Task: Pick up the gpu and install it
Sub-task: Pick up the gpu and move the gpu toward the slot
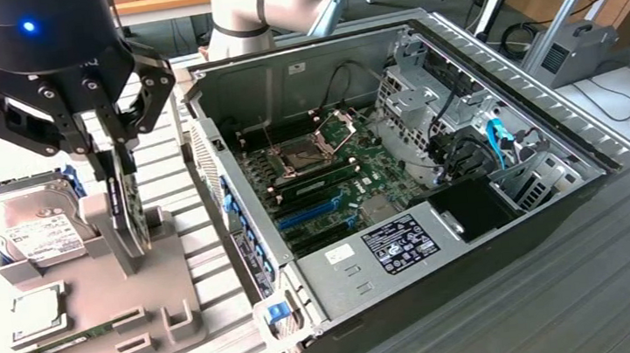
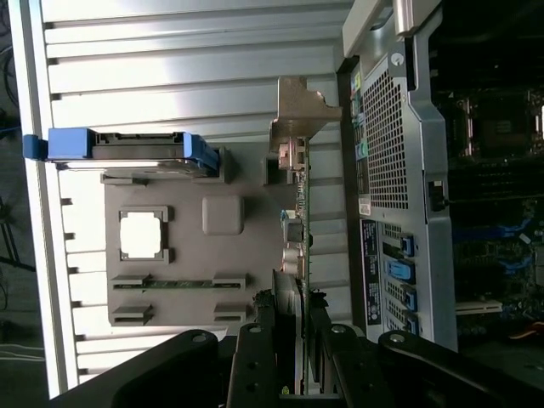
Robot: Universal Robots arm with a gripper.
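Your gripper pinches the gpu at its upper edge, one finger against each face. The gpu stands upright on edge in the grey fixture, between the hard drive and the open computer case.

You're looking down the gripper at the gpu, seen edge-on as a thin green line, its silver bracket at the end away from the gripper. The black fingers sit one on each face of the card, pressed against it. The card stands along the edge of the grey fixture block nearest the computer case. Further across the block you have a hard drive in a blue carrier standing on edge, a square chip in its recess, and a memory stick lying in a slot. Everything rests on the slatted bench
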